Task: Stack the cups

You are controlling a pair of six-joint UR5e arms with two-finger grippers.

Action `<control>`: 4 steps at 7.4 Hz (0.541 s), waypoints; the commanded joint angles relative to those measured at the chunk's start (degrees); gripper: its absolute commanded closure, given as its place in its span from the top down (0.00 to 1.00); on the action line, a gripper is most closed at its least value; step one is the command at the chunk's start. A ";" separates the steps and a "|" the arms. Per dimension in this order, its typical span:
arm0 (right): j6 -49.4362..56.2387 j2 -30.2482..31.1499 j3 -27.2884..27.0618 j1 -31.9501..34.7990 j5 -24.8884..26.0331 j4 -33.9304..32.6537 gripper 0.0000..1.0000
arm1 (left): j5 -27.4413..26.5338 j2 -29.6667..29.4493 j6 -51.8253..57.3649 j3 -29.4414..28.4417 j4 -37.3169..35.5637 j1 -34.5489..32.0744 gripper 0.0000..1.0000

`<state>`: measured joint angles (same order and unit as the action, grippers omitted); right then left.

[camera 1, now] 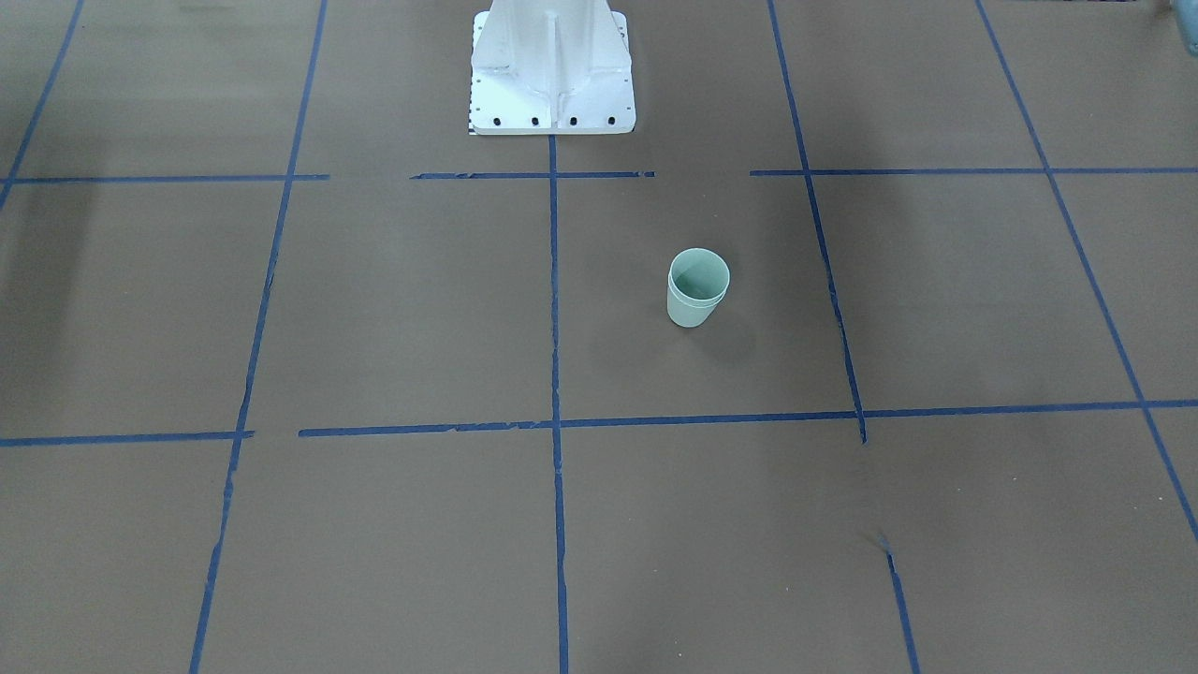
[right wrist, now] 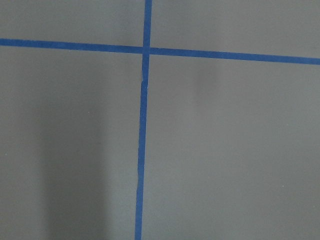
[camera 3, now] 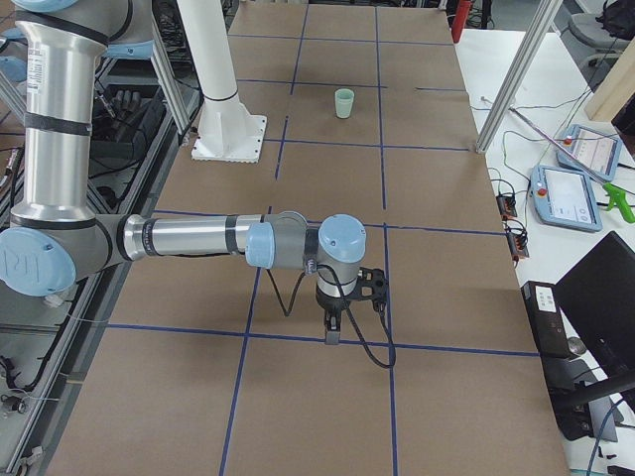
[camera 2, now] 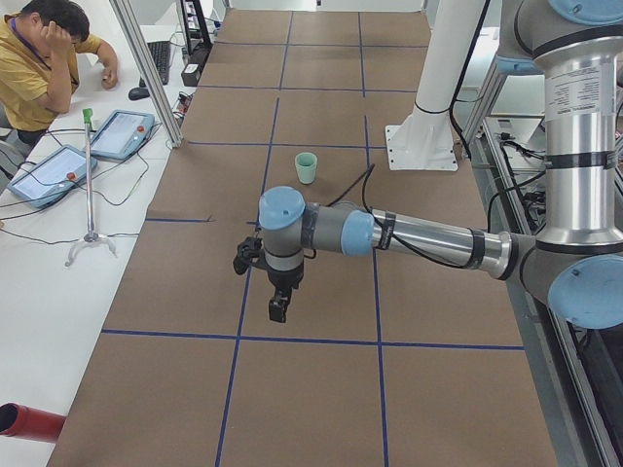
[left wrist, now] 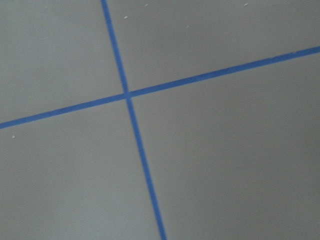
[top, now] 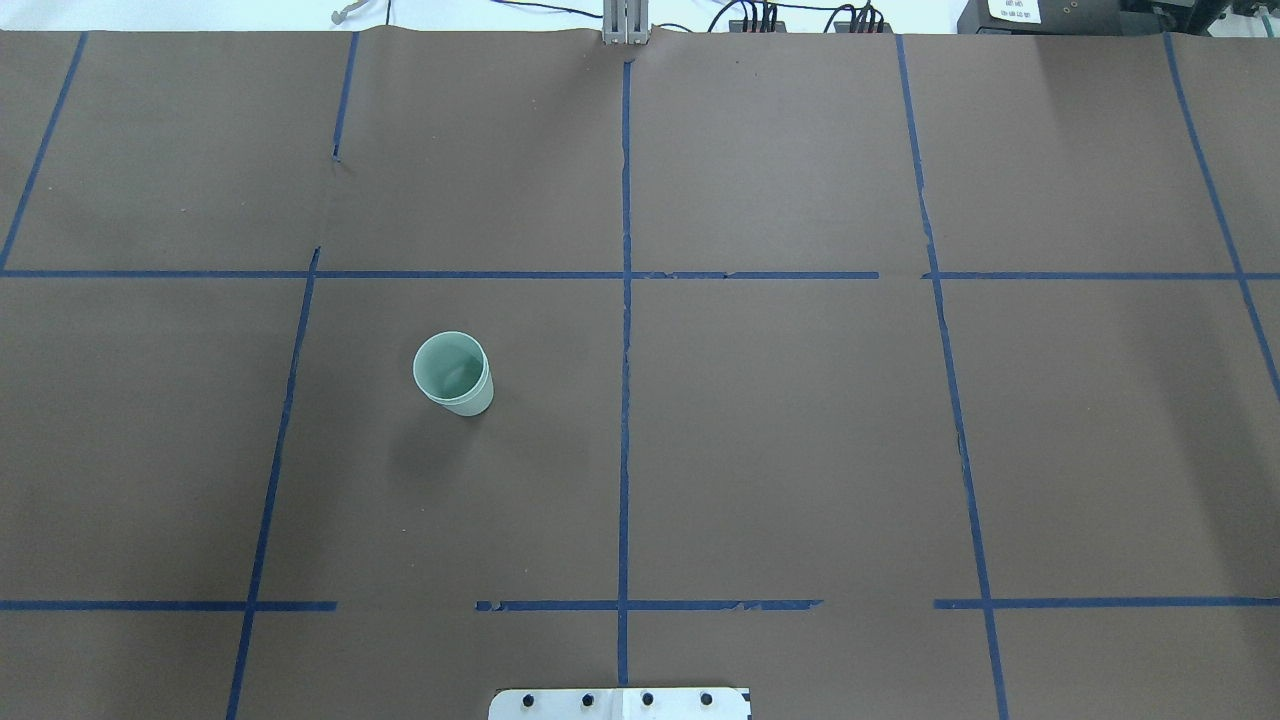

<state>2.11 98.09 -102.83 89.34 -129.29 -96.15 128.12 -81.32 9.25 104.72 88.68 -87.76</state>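
Note:
The pale mint-green cups (camera 1: 697, 288) stand upright as one unit on the brown table, one nested inside the other, with two rims showing close together. They also show in the overhead view (top: 453, 373) and small in both side views (camera 2: 307, 167) (camera 3: 343, 102). My left gripper (camera 2: 278, 309) hangs over the table well away from the cups, seen only in the exterior left view; I cannot tell if it is open or shut. My right gripper (camera 3: 331, 334) hangs far from the cups, seen only in the exterior right view; its state is equally unclear. Both wrist views show only bare table and blue tape.
The white robot pedestal (camera 1: 552, 75) stands at the table's robot-side edge. Blue tape lines (top: 625, 400) divide the table into a grid. An operator (camera 2: 44, 68) sits beside the table, with control tablets (camera 2: 122, 133) and cables on the white side surface.

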 commanded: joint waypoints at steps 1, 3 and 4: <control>0.00 0.00 0.00 -0.05 0.00 0.00 1.00 | 3.18 3.79 4.28 -2.94 3.08 -5.57 1.00; 0.00 0.00 0.00 0.04 0.00 0.00 1.00 | 7.05 3.36 0.62 -4.17 3.07 -5.67 1.00; 0.00 0.00 0.00 0.04 0.00 0.00 1.00 | 7.06 3.62 -0.02 -4.08 3.16 -5.67 1.00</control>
<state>2.11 98.11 -102.83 89.35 -129.29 -96.15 134.43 -77.90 10.67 100.83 91.72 -93.30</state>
